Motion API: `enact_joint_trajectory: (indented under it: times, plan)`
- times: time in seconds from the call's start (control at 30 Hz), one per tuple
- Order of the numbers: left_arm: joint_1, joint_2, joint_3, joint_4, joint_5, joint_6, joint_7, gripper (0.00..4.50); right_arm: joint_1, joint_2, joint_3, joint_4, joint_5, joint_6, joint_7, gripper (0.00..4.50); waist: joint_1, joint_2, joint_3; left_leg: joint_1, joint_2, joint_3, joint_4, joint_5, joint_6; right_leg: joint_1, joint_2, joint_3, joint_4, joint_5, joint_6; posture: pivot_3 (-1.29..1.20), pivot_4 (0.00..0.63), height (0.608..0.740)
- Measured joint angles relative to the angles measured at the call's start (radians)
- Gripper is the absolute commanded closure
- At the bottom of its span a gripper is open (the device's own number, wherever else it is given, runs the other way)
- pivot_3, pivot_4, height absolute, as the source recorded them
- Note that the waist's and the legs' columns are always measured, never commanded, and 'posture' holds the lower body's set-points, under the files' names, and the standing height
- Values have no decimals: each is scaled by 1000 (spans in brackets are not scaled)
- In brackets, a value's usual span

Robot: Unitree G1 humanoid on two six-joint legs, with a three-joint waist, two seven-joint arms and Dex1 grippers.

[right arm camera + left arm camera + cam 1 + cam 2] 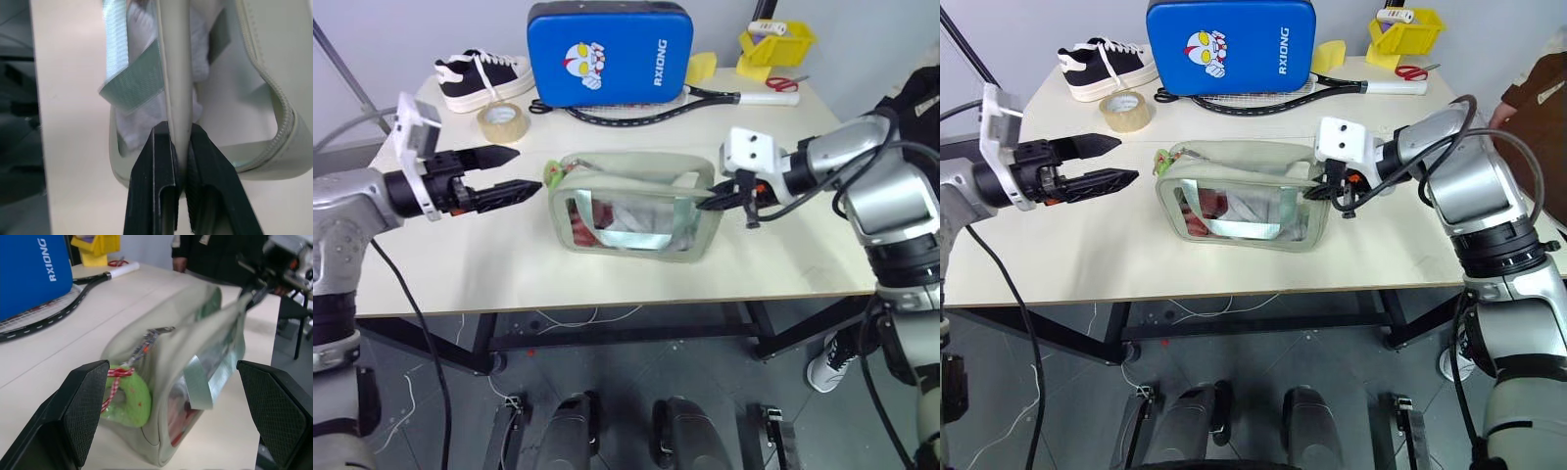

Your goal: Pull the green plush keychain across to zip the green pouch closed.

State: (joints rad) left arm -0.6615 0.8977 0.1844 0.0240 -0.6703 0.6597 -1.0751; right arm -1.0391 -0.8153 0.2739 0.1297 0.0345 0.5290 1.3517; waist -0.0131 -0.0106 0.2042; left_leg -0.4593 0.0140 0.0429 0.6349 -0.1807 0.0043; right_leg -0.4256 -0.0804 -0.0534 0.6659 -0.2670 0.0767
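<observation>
While the green pouch [631, 204] sits upright near the middle of the table [450, 264], both arms flank it — one at each end. At the pouch's 3 o'clock end, the right gripper [708, 203] has its two black fingers [159, 191] pressed together on the pouch's upper edge, pinching the pale fabric rim between them; the right wrist view shows that rim running straight up out of the closed fingers, with the zipper track curving off to one side. The top of the pouch gapes open, and red and white contents show through its clear window.

At the pouch's 9 o'clock end hangs the green plush keychain [128, 401], a fuzzy light-green charm tied with a red-and-white checked ribbon to the zipper pull, resting against the pouch's end wall. The left gripper [527, 172] hovers just beside it with its fingers [80, 411] spread wide apart, holding nothing — in the left wrist view the charm lies between the two pads, close to one of them, though I cannot tell whether it touches.

Farther back, toward 12 o'clock, a blue padded case [610, 54] stands upright with a racket [636, 115] lying in front of it. At about 10 o'clock lie a roll of tape [503, 121] and a black-and-white shoe [481, 78]; at about 2 o'clock sit a yellow bin [776, 46] and red scissors [788, 83].
</observation>
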Motion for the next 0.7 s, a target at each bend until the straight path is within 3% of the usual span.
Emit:
enact_joint_trajectory:
  times: [0.43,0.7]
  plan:
    - [-113,-124,-140,317,235,-273,-78,0,-29,17,4,61,-25,-42,-26,4469,2,0,0,-2,0,1,4,0,1,0,0,0,0,1,1,0,150,740]
    - [-208,-110,-82,459,212,-227,-130,0,-24,12,4,26,-19,-15,-26,4469,0,0,0,-2,0,1,4,-1,1,-1,0,0,1,1,1,0,150,740]
